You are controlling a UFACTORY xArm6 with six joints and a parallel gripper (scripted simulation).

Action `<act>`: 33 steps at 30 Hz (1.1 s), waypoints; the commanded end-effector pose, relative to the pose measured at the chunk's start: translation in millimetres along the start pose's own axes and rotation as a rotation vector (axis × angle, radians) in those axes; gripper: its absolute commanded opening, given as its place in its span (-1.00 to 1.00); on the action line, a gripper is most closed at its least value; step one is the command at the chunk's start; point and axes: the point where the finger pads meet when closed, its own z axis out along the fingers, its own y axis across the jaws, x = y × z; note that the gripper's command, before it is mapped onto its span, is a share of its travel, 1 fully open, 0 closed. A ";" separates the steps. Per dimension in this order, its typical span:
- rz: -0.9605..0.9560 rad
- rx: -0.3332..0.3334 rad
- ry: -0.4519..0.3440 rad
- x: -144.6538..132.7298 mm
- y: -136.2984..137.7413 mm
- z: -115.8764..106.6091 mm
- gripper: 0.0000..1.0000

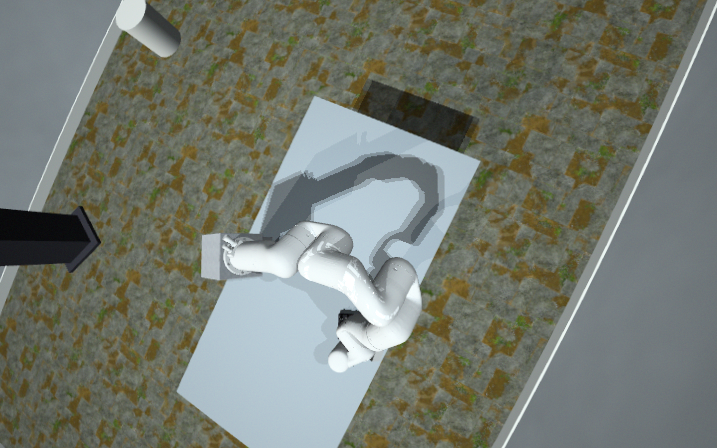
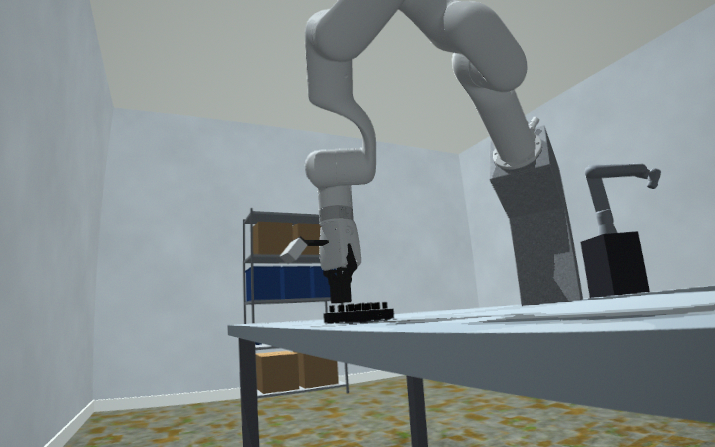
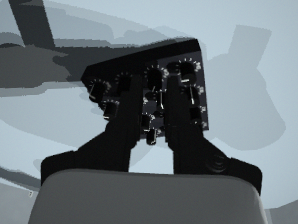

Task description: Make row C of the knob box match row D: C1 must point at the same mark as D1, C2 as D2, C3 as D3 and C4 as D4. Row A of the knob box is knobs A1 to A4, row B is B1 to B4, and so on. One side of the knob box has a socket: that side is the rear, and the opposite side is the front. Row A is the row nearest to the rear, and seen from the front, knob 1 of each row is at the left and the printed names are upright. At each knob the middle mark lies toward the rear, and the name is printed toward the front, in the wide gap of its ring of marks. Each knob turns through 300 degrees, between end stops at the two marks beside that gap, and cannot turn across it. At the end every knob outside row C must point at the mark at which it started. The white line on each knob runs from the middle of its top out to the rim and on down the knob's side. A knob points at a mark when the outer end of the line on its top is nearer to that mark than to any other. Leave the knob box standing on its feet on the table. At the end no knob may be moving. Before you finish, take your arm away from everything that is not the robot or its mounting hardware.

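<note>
The black knob box [image 2: 358, 314] stands on the table near its far end. It also shows in the wrist view [image 3: 149, 96], seen from above at an angle, with its knobs too small and dark to read. My gripper [image 2: 341, 299] points straight down over the box's left part, fingertips just above the knob tops. In the wrist view the two black fingers stand a narrow gap apart, straddling one knob [image 3: 154, 111] without visibly touching it. I cannot tell which knob it is. In the overhead view the arm [image 1: 372, 300] hides the box.
The table's end edge [image 2: 237, 331] lies close to the box. The arm's grey pedestal [image 2: 537, 232] and a small grey robot arm on a black pedestal stand at the right. A shelf with cartons [image 2: 284, 260] stands behind the table.
</note>
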 end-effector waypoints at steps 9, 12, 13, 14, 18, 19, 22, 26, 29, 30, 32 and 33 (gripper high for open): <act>0.000 -0.001 0.001 0.5 0.6 0.9 -0.61; 0.000 -0.001 0.001 0.5 0.6 1.9 -0.61; 0.000 -0.001 0.001 0.5 0.6 2.6 -0.61; 0.000 -0.001 0.001 0.5 0.6 3.2 -0.61; 0.000 -0.001 0.001 0.5 0.6 6.2 -0.61; 0.000 -0.001 0.001 0.5 0.6 6.9 -0.61; 0.000 -0.001 0.001 0.5 0.6 8.9 -0.61; 0.000 -0.001 0.001 0.5 0.6 10.4 -0.61; 0.000 -0.001 0.001 0.5 0.6 11.0 -0.61; 0.000 -0.001 0.001 0.5 0.6 11.2 -0.61; 0.000 -0.001 0.001 0.5 0.6 11.4 -0.61; 0.000 -0.001 0.001 0.5 0.6 11.4 -0.61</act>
